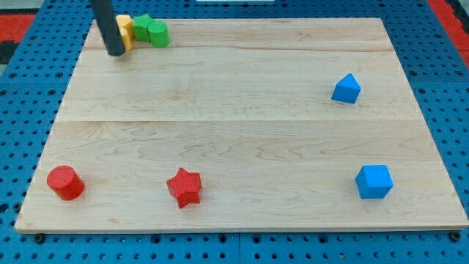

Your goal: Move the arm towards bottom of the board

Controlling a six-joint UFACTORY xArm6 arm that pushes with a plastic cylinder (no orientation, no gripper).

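Observation:
My tip (pixel 115 52) is at the view's top left of the wooden board (pixel 242 125), just left of and partly in front of a yellow block (pixel 125 32). Right of the yellow block are a green star (pixel 141 26) and a green cylinder (pixel 157 33), packed close together. A red cylinder (pixel 65 182) sits at the bottom left. A red star (pixel 184 187) sits at the bottom, left of centre. A blue wedge-like block (pixel 346 89) is at the upper right. A blue cube (pixel 374 181) is at the bottom right.
The board lies on a blue pegboard surface (pixel 22 103). A red area (pixel 15 22) shows beyond the top left corner and at the top right.

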